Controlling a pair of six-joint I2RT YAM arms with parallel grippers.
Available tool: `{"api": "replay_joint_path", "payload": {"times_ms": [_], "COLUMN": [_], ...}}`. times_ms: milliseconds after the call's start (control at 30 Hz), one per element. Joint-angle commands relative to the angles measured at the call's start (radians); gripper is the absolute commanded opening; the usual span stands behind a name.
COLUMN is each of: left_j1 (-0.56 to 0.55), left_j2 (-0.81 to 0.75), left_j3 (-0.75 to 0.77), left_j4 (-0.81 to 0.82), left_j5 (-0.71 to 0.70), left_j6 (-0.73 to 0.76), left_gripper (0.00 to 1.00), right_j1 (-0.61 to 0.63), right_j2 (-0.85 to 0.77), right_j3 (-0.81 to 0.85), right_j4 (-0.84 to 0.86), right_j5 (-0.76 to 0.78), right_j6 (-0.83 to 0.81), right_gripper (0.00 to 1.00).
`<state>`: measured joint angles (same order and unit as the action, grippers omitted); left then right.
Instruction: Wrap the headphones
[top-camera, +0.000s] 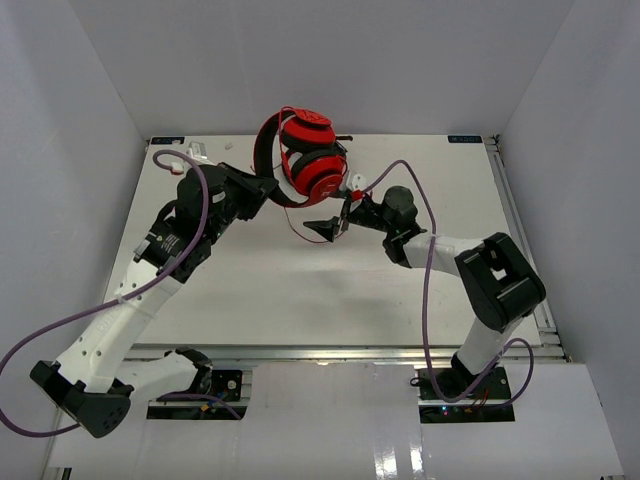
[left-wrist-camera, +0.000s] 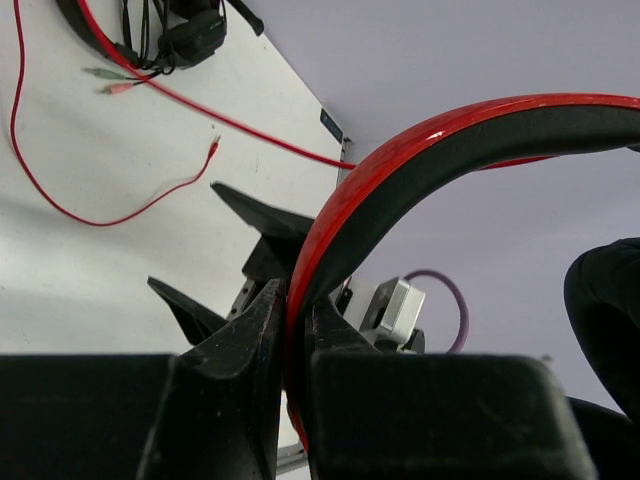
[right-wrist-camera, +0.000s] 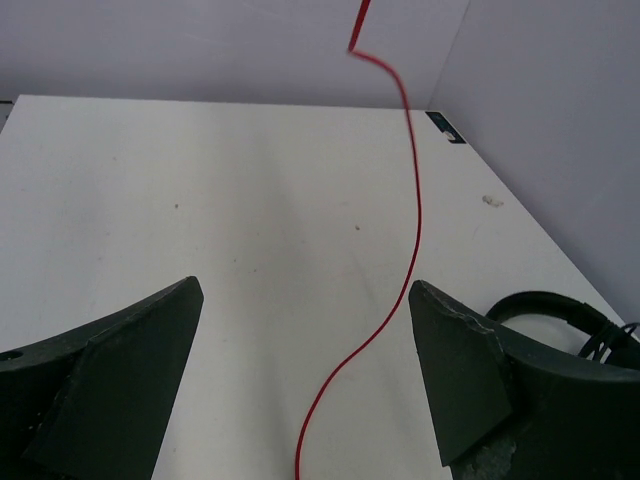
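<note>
Overhead, the red headphones (top-camera: 308, 160) hang above the white table (top-camera: 250, 290) in the upper middle of the frame, close to the back wall, with the earcups stacked together. The left gripper (left-wrist-camera: 297, 302) is pinched tight on the red-black headband (left-wrist-camera: 430, 150), which arcs toward the upper right of the left wrist view. The thin red cable (right-wrist-camera: 405, 230) drops from the top of the right wrist view and runs between the fingers of the right gripper (right-wrist-camera: 305, 288). Those fingers stand spread wide and the cable touches neither. In the left wrist view the cable's loose end lies on the tabletop at upper left, near the black headphones (left-wrist-camera: 190, 35) by the table's edge. Bare tabletop fills the middle and lower overhead view, and walls close in along the left, back and right edges.
</note>
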<state>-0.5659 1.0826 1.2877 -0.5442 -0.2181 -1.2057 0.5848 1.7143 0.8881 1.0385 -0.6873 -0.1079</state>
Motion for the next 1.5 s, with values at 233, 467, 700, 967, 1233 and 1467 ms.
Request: {"api": "replay_joint_path", "payload": {"times_ms": [233,467,700,967,1233,1467], "left_j1": [0.0,0.0,-0.002,-0.006,-0.01,-0.012], "left_j2": [-0.082,-0.055,-0.038,-0.038,-0.035,-0.018], "left_j3": [0.073,0.109,0.162,0.206,0.243,0.279], "left_j4": [-0.041,-0.048,-0.054,-0.059,-0.059,-0.052], "left_j5": [0.172,0.303,0.4,0.464,0.505,0.557], "left_j6": [-0.044,-0.019,-0.02,-0.023,-0.034,-0.029], "left_gripper": [0.0,0.0,0.0,0.0,0.0,0.0], "right_j1": [0.015,0.055,0.112,0.121,0.124,0.133], "right_j2": [0.14,0.179,0.207,0.215,0.212,0.199], "right_j3": [0.186,0.285,0.458,0.496,0.512,0.406], "right_j4": [0.145,0.083,-0.161,-0.201,-0.189,0.124], "right_j5": [-0.051,-0.132,-0.081,-0.049,-0.069,-0.236], "right_j6": [0.084,0.128,0.043,0.022,0.067,0.303], "right_gripper": [0.9,0.9,0.92,0.94,0.98,0.93]}}
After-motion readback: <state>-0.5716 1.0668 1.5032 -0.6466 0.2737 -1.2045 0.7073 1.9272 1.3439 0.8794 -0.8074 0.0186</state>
